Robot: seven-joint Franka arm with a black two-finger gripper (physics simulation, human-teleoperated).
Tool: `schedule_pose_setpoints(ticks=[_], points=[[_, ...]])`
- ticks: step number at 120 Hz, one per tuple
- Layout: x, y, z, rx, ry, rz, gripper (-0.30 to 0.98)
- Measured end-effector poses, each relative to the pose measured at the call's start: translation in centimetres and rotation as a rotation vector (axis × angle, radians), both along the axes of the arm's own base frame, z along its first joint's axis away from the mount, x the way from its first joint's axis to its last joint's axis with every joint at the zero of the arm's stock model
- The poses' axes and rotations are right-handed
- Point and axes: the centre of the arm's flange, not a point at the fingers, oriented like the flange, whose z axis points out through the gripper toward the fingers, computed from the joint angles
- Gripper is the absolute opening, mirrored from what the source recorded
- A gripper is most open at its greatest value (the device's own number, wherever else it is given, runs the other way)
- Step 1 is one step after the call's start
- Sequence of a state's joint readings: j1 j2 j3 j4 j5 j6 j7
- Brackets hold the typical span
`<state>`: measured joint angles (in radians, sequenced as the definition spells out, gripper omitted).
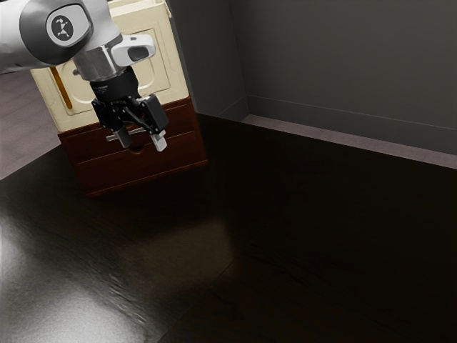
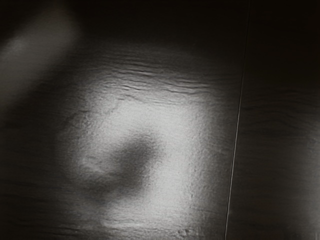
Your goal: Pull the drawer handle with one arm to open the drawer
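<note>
The big table (image 1: 328, 236) was very dark, almost black, and its top was shiny. In the exterior view, a white glow (image 1: 64, 307) lay on the near left part, with little bumpy marks next to it. A dull tan patch (image 1: 189, 250) shone near the middle. A thin line (image 1: 325, 286) ran across the wood, just as straight as could be in the wrist view, where a bright, cloudy light (image 2: 175, 135) had a dark smudge in it. Behind the table stood a plain gray wall (image 1: 343, 57) with a corner and a low band (image 1: 357, 123) along its bottom. The floor (image 1: 21, 128) was a soft, pinkish gray.The big table (image 1: 328, 236) was very dark, almost black, and its top was shiny. In the exterior view, a white glow (image 1: 64, 307) lay on the near left part, with little bumpy marks next to it. A dull tan patch (image 1: 189, 250) shone near the middle. In the wrist view, a thin, straight line (image 2: 235, 150) ran across the wood, and beside it a bright, cloudy light (image 2: 175, 135) had a dark smudge (image 2: 132, 162) in it. Behind the table stood a plain gray wall (image 1: 343, 57) with a corner and a low band (image 1: 357, 123) along its bottom. The floor (image 1: 21, 128) was a soft, pinkish gray.
</note>
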<state>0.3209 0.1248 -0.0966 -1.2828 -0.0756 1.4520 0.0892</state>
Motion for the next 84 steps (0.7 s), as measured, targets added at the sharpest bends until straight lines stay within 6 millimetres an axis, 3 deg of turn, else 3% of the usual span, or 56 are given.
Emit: schedule_pose_setpoints(ticks=[24,30,37,43,50,64,84], points=[[0.0,0.0,0.3,0.001,-0.006,-0.003,0.69],[-1.6,-0.5,5.5,0.027,-0.109,-0.024,0.69],[-5.4,-1.8,12.6,0.067,-0.252,-0.086,0.69],[-7.5,-2.9,15.6,0.070,-0.323,-0.183,0.69],[-9.2,-4.0,17.5,0.086,-0.369,-0.291,0.69],[-7.7,-5.7,16.2,0.108,-0.347,-0.484,0.68],[-3.8,-7.3,9.7,0.128,-0.193,-0.708,0.68]])
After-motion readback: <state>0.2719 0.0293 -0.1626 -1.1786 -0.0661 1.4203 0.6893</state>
